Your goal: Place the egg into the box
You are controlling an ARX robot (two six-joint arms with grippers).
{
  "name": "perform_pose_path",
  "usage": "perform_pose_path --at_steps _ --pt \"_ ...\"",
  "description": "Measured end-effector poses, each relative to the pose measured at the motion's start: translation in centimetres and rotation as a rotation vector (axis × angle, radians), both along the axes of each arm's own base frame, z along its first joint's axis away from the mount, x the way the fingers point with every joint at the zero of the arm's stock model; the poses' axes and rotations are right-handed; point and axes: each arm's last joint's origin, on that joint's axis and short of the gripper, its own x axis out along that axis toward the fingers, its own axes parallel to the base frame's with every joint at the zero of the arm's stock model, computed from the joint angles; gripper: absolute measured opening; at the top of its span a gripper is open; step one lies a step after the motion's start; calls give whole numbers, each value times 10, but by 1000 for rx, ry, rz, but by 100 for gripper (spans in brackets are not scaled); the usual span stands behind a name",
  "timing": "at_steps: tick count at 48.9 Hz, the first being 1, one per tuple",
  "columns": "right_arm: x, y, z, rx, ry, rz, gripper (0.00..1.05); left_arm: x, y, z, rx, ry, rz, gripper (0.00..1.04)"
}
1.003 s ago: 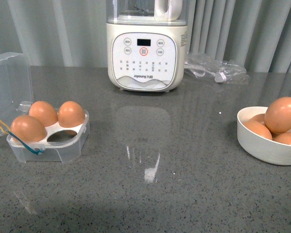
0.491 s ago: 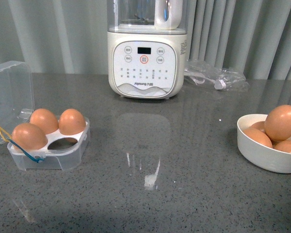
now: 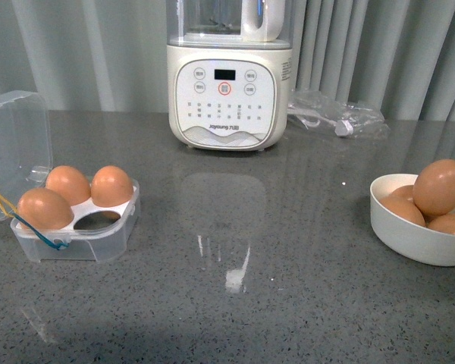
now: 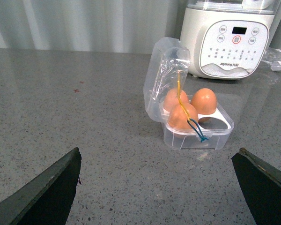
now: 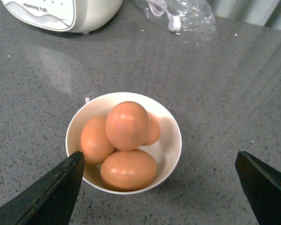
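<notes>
the grey bench fills our view. at the middle of its far edge stands a cream kitchen machine. we see the left gripper facing the box, fingers wide apart. the right gripper hangs over the white bowl, fingers also wide apart. the box sits near the left edge, lid open, with three eggs in its tray and one hole free. the bowl is at the right edge. the egg lies there on top of the other eggs. elastic bands hang on the box.
</notes>
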Motion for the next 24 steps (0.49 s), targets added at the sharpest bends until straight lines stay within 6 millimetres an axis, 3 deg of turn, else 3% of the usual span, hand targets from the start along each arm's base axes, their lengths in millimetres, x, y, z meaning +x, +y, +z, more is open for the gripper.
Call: perform_pose_path --at_steps 24 --pt "38 22 -13 -23 47 29 98 0 0 0 0 0 0 98"
